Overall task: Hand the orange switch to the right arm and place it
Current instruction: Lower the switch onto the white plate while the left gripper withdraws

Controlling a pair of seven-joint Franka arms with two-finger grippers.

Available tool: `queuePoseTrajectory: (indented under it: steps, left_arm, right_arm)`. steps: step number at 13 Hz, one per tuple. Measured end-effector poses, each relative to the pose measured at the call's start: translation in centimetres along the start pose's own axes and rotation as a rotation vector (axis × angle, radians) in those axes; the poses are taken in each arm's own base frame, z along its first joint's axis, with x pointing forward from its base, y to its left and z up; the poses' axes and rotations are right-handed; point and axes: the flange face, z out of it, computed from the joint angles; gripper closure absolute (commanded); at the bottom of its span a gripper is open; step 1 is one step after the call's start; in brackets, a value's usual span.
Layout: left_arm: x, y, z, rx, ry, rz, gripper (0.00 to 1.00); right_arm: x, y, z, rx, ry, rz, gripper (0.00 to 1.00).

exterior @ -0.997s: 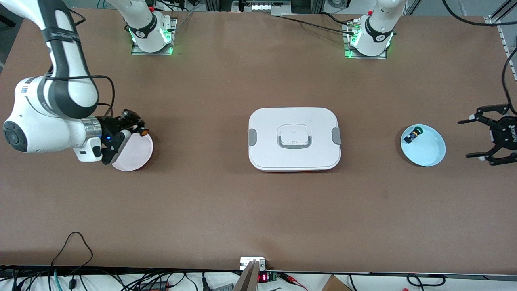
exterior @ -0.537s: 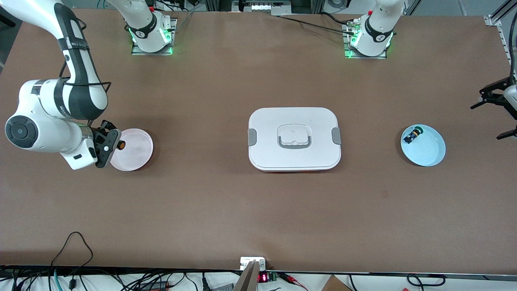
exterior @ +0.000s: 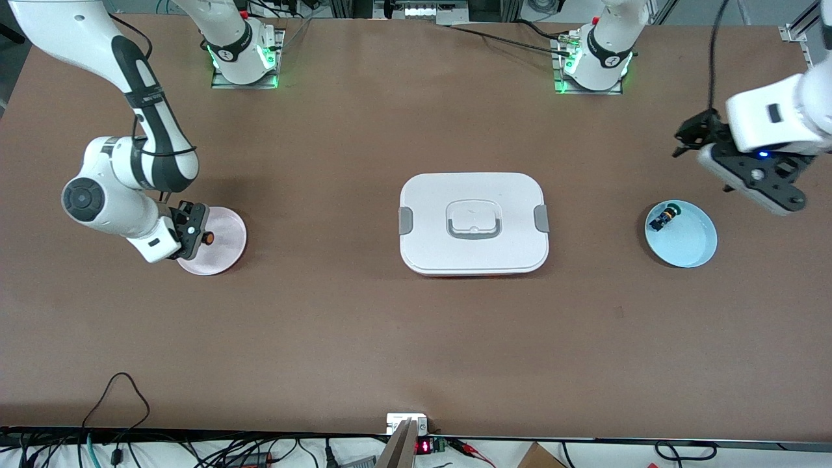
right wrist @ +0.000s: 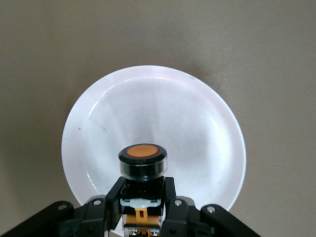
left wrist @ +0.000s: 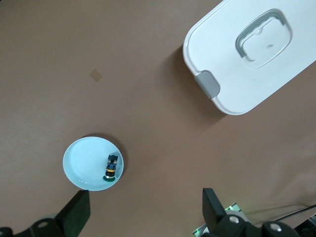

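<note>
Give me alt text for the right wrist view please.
The right tool is shut on the orange switch, holding it cap-forward over the pink plate, which lies on the brown table.

Orange switch (right wrist: 143,163), orange cap outward, clamped in right arm's (exterior: 130,162) end effector (exterior: 198,235).

Off-task things on my desk (exterior: 364,338)

A white box (exterior: 474,223) with a grey handle and grey side clips sits mid-desk. A pink plate (exterior: 224,250) lies toward my right arm's end. A blue plate (exterior: 689,244) toward my left arm's end holds a green switch (exterior: 664,216), lying near its rim.
</note>
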Motion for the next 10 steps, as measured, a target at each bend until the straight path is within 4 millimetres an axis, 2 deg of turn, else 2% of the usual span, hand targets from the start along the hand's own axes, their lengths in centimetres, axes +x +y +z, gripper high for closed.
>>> queuePoseTrajectory:
  steps: [2,4,6,8,9,10]
  left_arm:
    - [1.2,3.1,0.4,0.027,-0.022,0.01,0.0]
    - [1.4,3.5,0.9,0.066,-0.039,-0.008,0.0]
    - [1.2,2.6,0.9,0.106,-0.002,-0.037,0.0]
    - [0.3,0.3,0.8,0.146,0.06,-0.081,0.0]
    - [-0.3,-0.9,0.8,0.162,0.082,-0.101,0.0]
    - [-1.0,-1.9,0.6,0.175,0.099,-0.116,0.0]
  right_arm:
    - [0.1,-0.4,0.8,-0.012,-0.007,-0.015,0.85]
    - [0.2,-0.6,1.2,-0.013,-0.008,-0.019,0.85]
    - [0.2,-0.8,2.6,-0.015,-0.006,-0.023,0.85]
    - [0.3,-1.4,4.2,-0.031,0.0,-0.027,0.85]
    - [0.3,-1.6,4.3,-0.049,0.003,-0.031,0.79]
    - [0.4,-1.9,4.4,-0.062,0.006,-0.035,0.16]
